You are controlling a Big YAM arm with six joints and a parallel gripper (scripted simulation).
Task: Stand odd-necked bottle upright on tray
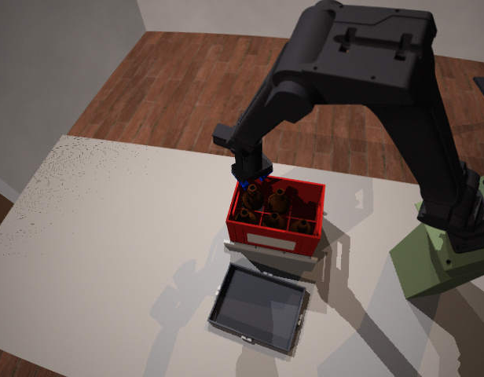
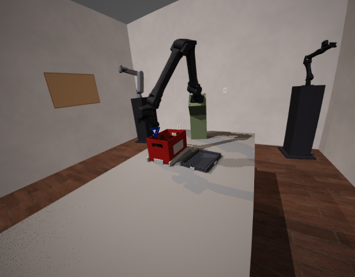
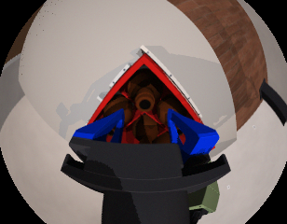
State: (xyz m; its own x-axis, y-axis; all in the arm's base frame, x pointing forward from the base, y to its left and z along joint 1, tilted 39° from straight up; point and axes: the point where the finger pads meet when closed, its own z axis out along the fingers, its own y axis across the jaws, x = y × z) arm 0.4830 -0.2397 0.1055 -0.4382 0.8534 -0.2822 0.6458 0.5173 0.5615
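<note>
- The tray [image 1: 294,322] lies low in the middle of the top view, dark grey with a raised rim, nothing in it. It sits on the pale surface [image 1: 92,243], just below the crate and apart from it.
- The crate [image 1: 274,239] is red with a pale label on its near wall and dividers inside. It stands on a light base strip [image 1: 270,252] at the frame's middle.
- Five brown bottles stand in it: three in the near row [image 1: 245,214] [image 1: 273,219] [image 1: 302,225] and two in the far row [image 1: 252,196] [image 1: 279,199]. The far right cell is in shadow and looks bare.
- Which bottle has the odd neck cannot be told; the necks are too small and dark in every view.
- The gripper [image 1: 250,181] hangs over the crate's far left corner, just above the far left bottle. Its blue fingers stand partly apart, one to each side of that bottle's mouth in the wrist view, with nothing between them.
- The black arm [image 1: 356,60] fills the upper right of the top view and hides the floor behind it. Its green pedestal [image 1: 420,268] is cut off at the right edge.
- In the exterior view, farther back: a cork board [image 2: 71,89] at left, a grey arm [image 2: 136,77] on a dark stand, and a black arm on a tall pedestal [image 2: 302,119] at right.
</note>
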